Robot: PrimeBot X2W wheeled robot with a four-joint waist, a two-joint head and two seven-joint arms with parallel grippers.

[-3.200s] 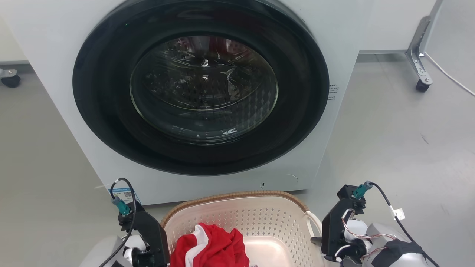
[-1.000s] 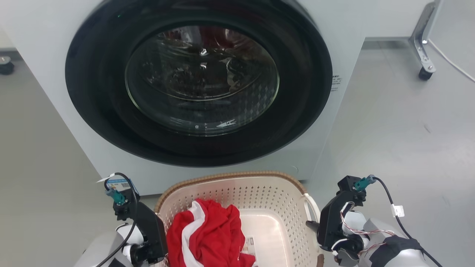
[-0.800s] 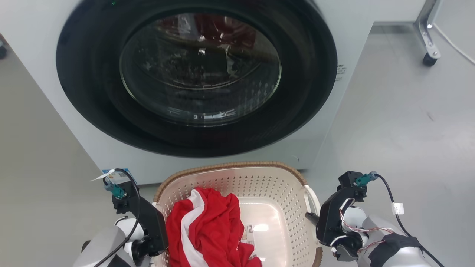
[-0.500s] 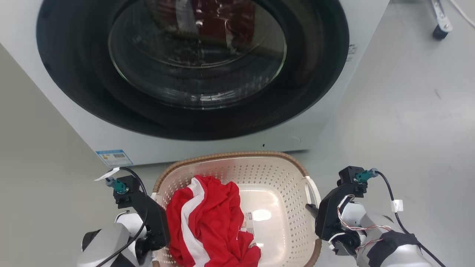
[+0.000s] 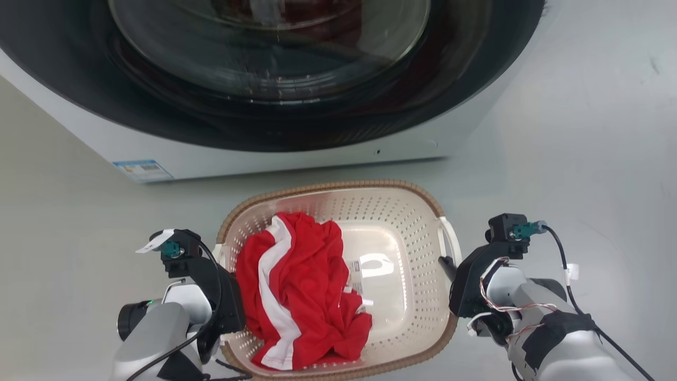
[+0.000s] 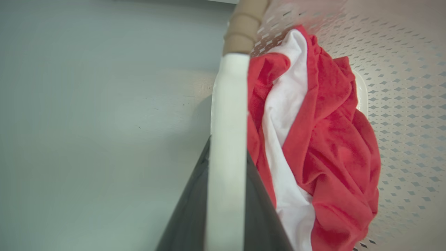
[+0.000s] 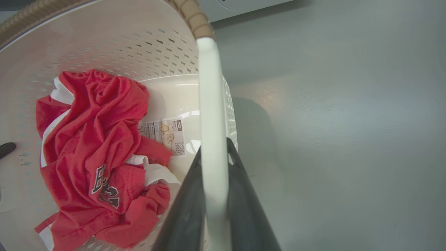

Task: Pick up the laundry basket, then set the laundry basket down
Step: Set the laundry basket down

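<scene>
The laundry basket [image 5: 328, 186], cream perforated plastic with a brown woven rim, sits low in the head view before the washing machine and holds a red and white garment [image 5: 296, 280]. My left gripper [image 5: 225, 296] is at its left side and my right gripper [image 5: 449, 270] at its right side. In the left wrist view my left gripper [image 6: 228, 150] is shut on the white left handle [image 6: 230, 104]. The right wrist view has my right gripper [image 7: 213, 150] shut on the white right handle [image 7: 209, 104]. Whether the basket's base touches the floor I cannot tell.
The white washing machine [image 5: 275, 156] with its round dark glass door [image 5: 264, 53] stands close beyond the basket's far rim. Grey floor [image 5: 582, 132] spreads to the right and left of the basket. A label [image 7: 167, 134] lies on the basket's bottom.
The head camera has tipped downward, so the washing machine slid up the picture and much more of the basket shows. Both grippers stay shut on the handles.
</scene>
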